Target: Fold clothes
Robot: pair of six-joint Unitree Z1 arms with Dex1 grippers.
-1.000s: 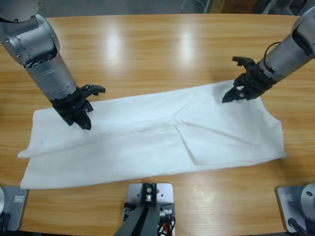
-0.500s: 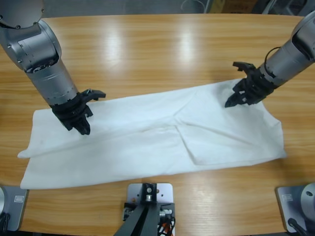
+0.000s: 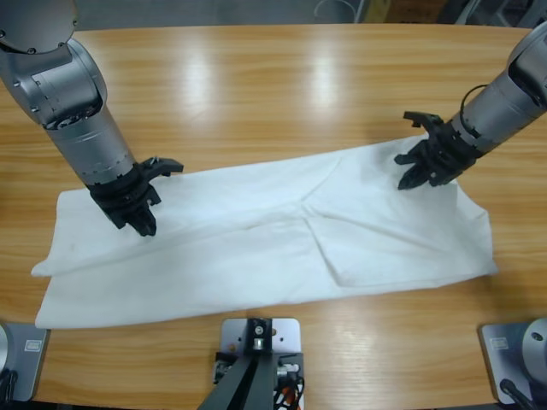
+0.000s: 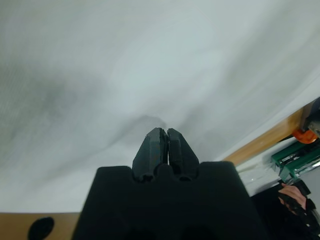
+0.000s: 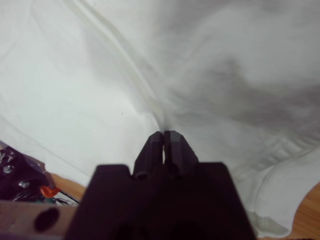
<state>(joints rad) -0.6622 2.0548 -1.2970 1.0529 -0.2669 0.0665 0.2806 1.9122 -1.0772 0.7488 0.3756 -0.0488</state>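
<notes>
- The white T-shirt [image 3: 273,239] lies spread lengthwise across the near half of the wooden table [image 3: 273,85], folded into a long band.
- The left gripper [image 3: 141,218] is low over fabric near one end, jaws closed.
- The right gripper [image 3: 410,177] pinches fabric well inside the far edge near the other end, jaws closed.

Ceiling light is glaring in pale streaks off the glossy wooden table [image 3: 282,94]. Grey floor [image 3: 214,12] is showing beyond its far edge.
</notes>
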